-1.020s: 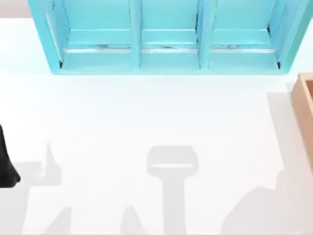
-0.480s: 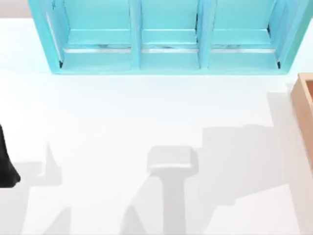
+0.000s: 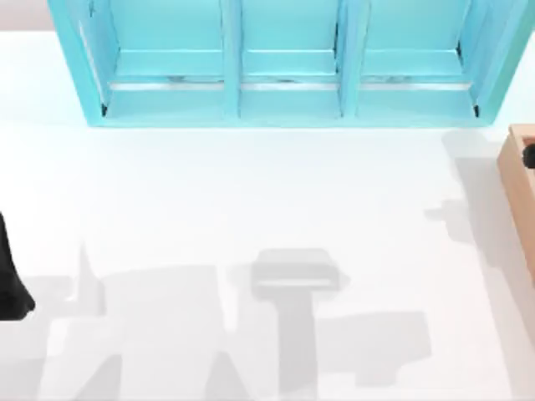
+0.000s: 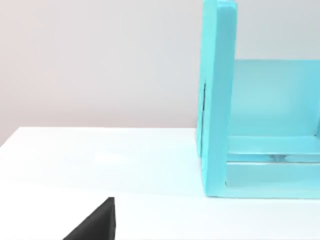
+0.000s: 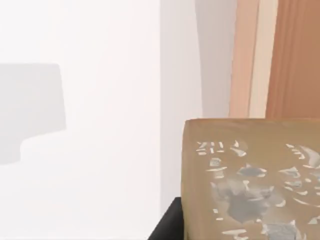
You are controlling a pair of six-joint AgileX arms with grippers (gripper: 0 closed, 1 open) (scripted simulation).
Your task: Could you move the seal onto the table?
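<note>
1. The right gripper (image 3: 529, 156) is a small dark spot at the far right edge of the top view. It sits over the light-brown wooden box (image 3: 520, 192) that is cut off by that edge.
2. In the right wrist view, the small tan upright block with a pale flecked mark, the seal (image 5: 250, 175), takes up the lower right of the frame, close to the camera.
3. A dark finger (image 5: 169, 224) of the right gripper lies against the seal's side at the bottom centre. The gripper is pinching the seal.
4. The box's wooden wall (image 5: 292, 55) rises in the upper right of that frame, behind the seal. The broad white table (image 5: 100, 165) spreads across the left.
5. The turquoise shelf unit with compartments (image 3: 284, 63) runs along the top of the top view.
6. The left arm (image 3: 8, 280) is parked at the left edge of the top view.
</note>
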